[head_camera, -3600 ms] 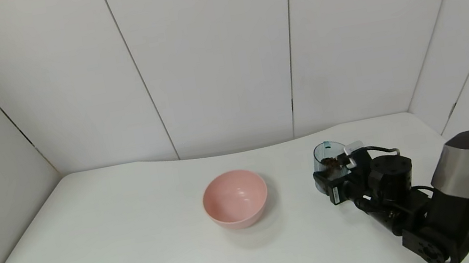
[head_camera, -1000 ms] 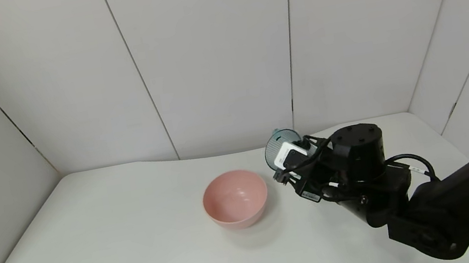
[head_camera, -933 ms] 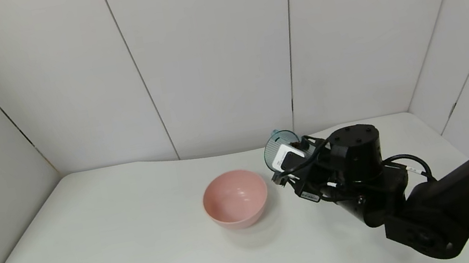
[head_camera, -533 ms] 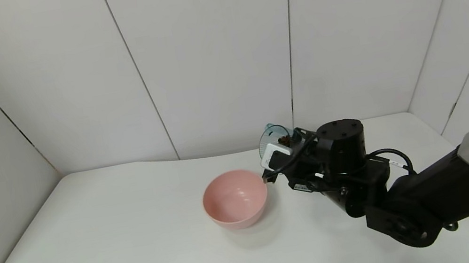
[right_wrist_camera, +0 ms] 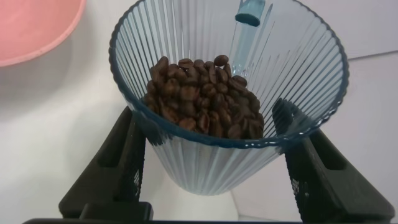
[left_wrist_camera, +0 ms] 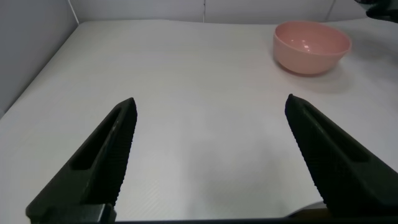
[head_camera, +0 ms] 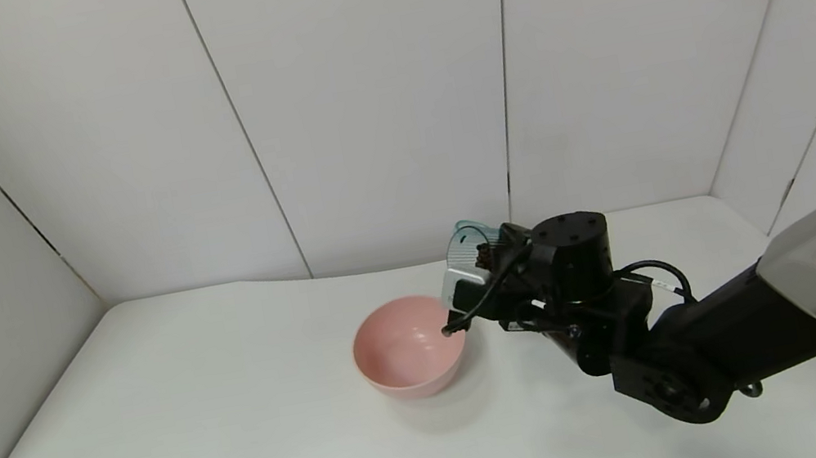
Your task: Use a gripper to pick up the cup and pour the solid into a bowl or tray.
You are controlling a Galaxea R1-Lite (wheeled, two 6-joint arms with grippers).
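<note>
The right claw (right_wrist_camera: 211, 155) is closed on the cup (right_wrist_camera: 229, 93), one jaw on each side of its ribbed wall, and holds it lifted off the table (head_camera: 229, 449), just beside the pink bowl (head_camera: 409, 346) on the side toward the right arm. In the head view the cup (head_camera: 464, 253) is already leaning toward the bowl. The solid (right_wrist_camera: 202, 98), a heap of dark brown beans, is all inside the cup and lies against the lower side of the wall.

The main risk, as I judge it, is pouring too early. The mouth of the cup seems to be only at the near edge of the bowl, perhaps not yet above it; the head view does not show this clearly. If the tilt increases here, beans can fall on the table between the cup and the bowl, or hit the rim of the bowl and bounce out. The cup narrows downward, so it may also slip in the jaws while turning.

The left claw (left_wrist_camera: 208, 158) is wide open and holds nothing, well apart from the bowl (left_wrist_camera: 313, 47).
</note>
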